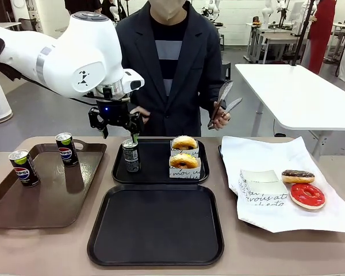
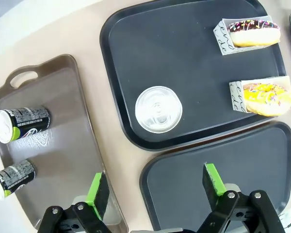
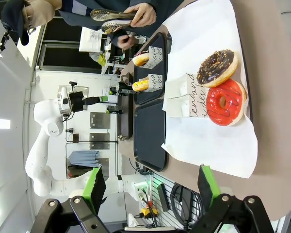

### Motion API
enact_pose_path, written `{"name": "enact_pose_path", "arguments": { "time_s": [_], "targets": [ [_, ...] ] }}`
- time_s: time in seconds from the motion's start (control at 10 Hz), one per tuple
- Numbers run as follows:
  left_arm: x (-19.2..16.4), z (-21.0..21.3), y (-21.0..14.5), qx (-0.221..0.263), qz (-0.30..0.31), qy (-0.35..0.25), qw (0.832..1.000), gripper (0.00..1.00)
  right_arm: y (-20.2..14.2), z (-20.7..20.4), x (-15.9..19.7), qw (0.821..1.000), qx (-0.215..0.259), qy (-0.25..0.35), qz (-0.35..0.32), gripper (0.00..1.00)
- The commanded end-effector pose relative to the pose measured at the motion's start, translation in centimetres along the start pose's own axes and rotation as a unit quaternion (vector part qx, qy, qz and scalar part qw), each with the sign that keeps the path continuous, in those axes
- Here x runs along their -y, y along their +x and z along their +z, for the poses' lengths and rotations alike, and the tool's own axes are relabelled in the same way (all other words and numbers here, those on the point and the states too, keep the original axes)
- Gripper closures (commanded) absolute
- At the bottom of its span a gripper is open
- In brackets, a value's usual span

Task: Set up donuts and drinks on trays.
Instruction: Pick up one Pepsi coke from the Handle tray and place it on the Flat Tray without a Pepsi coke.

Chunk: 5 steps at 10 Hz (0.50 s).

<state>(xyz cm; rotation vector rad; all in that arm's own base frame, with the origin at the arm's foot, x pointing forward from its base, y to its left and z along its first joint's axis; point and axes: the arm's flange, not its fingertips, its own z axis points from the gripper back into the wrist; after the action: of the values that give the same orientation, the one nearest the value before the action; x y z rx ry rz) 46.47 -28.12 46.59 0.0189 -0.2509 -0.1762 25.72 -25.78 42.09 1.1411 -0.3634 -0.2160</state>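
My left gripper (image 1: 122, 127) hangs open just above a dark soda can (image 1: 131, 155) that stands upright on the far black tray (image 1: 155, 167). In the left wrist view the gripper (image 2: 155, 187) is open, and the can's silver top (image 2: 158, 109) lies beyond the fingertips, untouched. Two sleeved donuts (image 1: 184, 142) (image 1: 184, 161) sit on the same tray. The near black tray (image 1: 155, 224) is bare. My right gripper (image 3: 150, 187) is open, off the edge of the white paper (image 3: 208, 141) that carries a red donut (image 3: 225, 102) and a chocolate donut (image 3: 217, 67).
A brown tray (image 1: 46, 195) at the left holds two more cans (image 1: 23, 167) (image 1: 66, 149). An empty paper sleeve (image 1: 261, 184) lies beside the loose donuts on the paper. The person across the table holds tongs (image 1: 221, 106) above the far tray's right end.
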Motion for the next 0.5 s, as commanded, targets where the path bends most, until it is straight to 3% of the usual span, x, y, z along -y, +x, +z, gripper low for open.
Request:
{"name": "enact_pose_path", "arguments": {
  "time_s": [0.0,0.2,0.4],
  "targets": [
    [0.2,-0.3,0.8,0.000,-0.001,0.000,1.000,0.00,0.0,0.1,0.0,1.000,0.005,0.008,0.008,0.00],
    [0.1,-0.2,0.1,-0.002,-0.001,0.000,1.000,0.00,0.0,0.1,0.0,1.000,0.005,0.008,0.008,0.00],
    [-5.5,2.4,-0.5,-0.009,0.056,-0.025,0.998,0.00,0.0,0.1,0.0,1.000,0.005,0.008,0.008,0.00]
  ]
}}
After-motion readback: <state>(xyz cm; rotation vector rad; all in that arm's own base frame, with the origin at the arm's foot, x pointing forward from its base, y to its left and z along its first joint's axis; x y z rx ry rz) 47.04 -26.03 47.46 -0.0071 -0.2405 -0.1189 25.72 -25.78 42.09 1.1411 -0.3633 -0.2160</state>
